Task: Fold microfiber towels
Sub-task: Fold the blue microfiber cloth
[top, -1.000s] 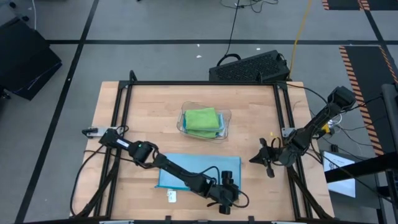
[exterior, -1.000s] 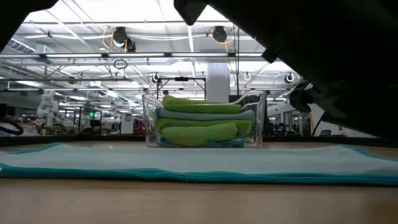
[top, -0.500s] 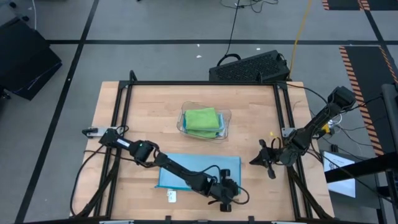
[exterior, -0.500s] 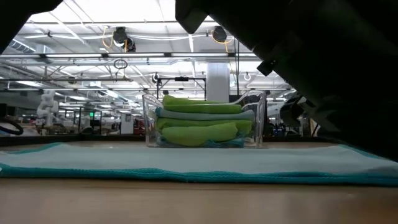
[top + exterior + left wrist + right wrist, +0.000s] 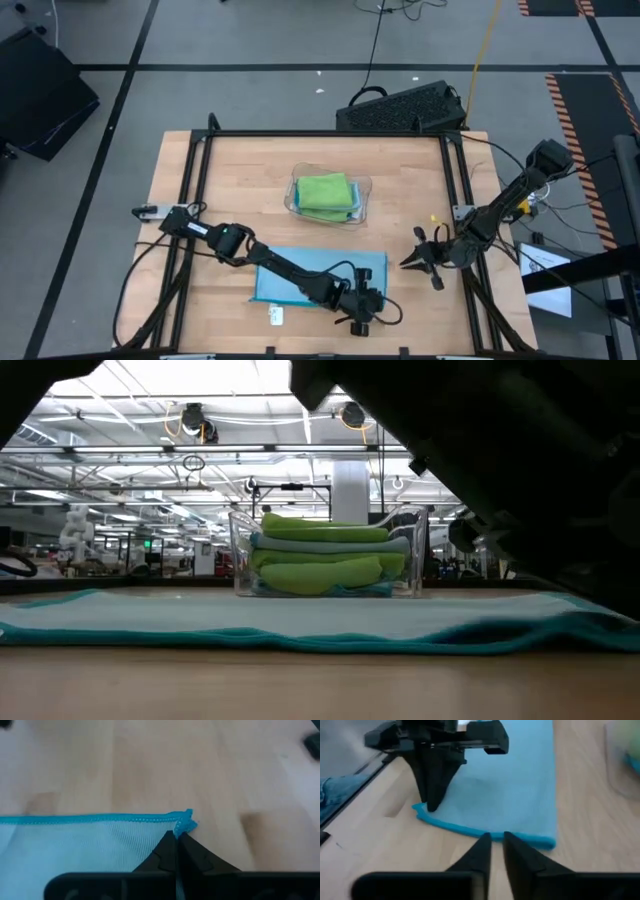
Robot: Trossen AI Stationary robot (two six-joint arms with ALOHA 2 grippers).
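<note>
Item: light blue microfiber towel [image 5: 320,277]. It lay spread flat on the near half of the wooden table [image 5: 190,190], once-folded or single-layer could not be told from above; a darker teal hem ran along its edges. Its near right corner [image 5: 185,819] was pinched and looked slightly puckered, lifted just off the wood.

Holder: left gripper [image 5: 360,308], reaching across the towel to that corner. Its jaws were closed tight on the corner's hem, as the left wrist view showed, fingertips meeting with the fabric caught between them.

Second arm: right gripper [image 5: 425,258] hovered beside the towel's right edge, near the table's right rail, touching nothing. In its own wrist view the two fingers [image 5: 479,852] stood a narrow gap apart, holding nothing, pointed at the middle of the towel's right edge.

Nearby: a small white tag [image 5: 276,315] lay on the wood just beside the towel's near edge. Finished stock: lime green and light blue folded towels [image 5: 325,191] stacked in the clear plastic tray [image 5: 361,213] at table centre, well apart from the working towel.

Progress, judged: several towels were already folded and binned; this one was only at the corner-grasp stage, with its folds and placement in the tray left to do.
</note>
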